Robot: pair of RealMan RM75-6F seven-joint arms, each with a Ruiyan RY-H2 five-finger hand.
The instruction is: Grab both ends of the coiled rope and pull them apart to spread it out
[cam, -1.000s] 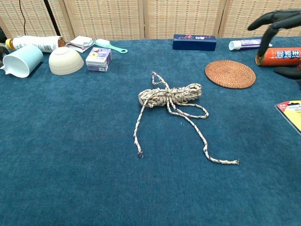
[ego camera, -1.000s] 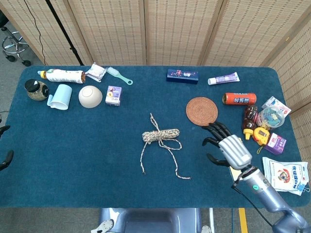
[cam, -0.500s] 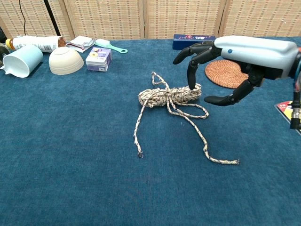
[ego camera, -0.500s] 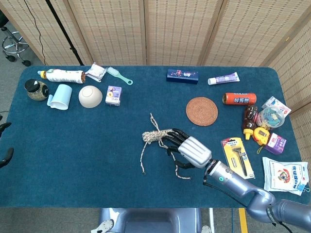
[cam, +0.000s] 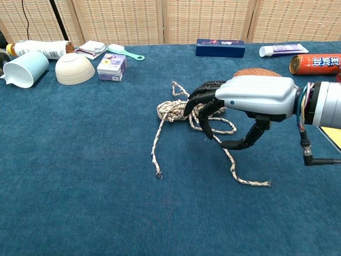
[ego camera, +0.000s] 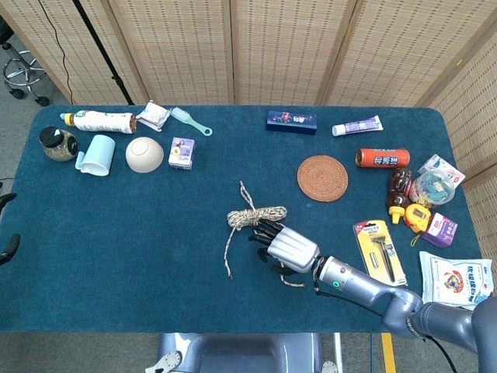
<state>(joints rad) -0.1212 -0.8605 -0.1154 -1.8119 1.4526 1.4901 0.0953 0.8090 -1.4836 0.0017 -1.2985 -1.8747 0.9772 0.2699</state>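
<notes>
Head view. Table (ego camera: 116, 233), blue cloth. Rope (ego camera: 256, 215) coiled mid-table, two loose tails running toward the near edge. Right hand (ego camera: 286, 247) lies just beside the coil on its near side, dark fingers (ego camera: 264, 231) reaching into the rope's strands; whether they grip any strand cannot be told. Left hand: only dark tips at the left frame edge (ego camera: 8, 249), state not discernible. Far left: bottle (ego camera: 99, 121), jar (ego camera: 58, 144), cup (ego camera: 96, 155), bowl (ego camera: 144, 154), small box (ego camera: 181, 152), brush (ego camera: 189, 120). Far centre: dark box (ego camera: 291, 122), tube (ego camera: 357, 125). Right: coaster (ego camera: 322, 178), can (ego camera: 382, 158), razor pack (ego camera: 379, 251).

Chest view. Rope (cam: 173, 111) at centre; one tail ends left of centre (cam: 158, 174), the other runs right (cam: 250, 182). Right hand (cam: 250, 104) hovers low over the coil's right end, fingers (cam: 200, 98) curled down onto the strands, thumb (cam: 245, 143) spread below, near the right tail. Coaster (cam: 256, 72) partly hidden behind the hand.
</notes>
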